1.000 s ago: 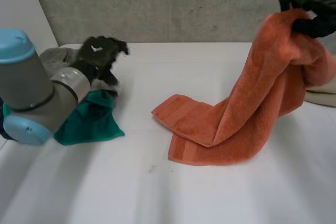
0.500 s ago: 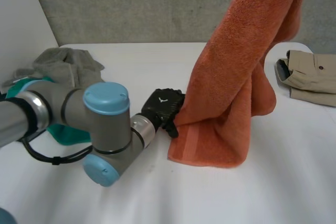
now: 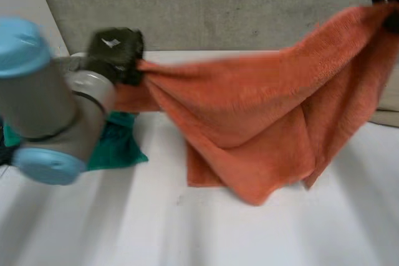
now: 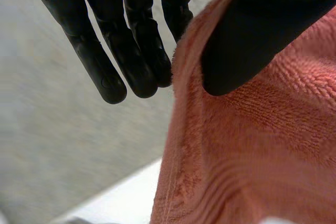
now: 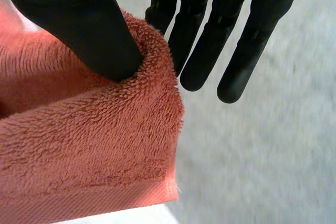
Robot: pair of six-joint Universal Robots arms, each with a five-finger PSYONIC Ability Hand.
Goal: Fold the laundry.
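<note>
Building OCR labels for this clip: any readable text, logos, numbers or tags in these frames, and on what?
No readable text anywhere.
Small white mark on the back of the left robot hand: too blurred to read.
The orange towel is plain, with no lettering on the faces seen.

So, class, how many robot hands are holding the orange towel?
2. The left robot hand pinches one end of the orange towel above the green cloth; the right robot hand pinches the opposite end, raised higher.
</note>
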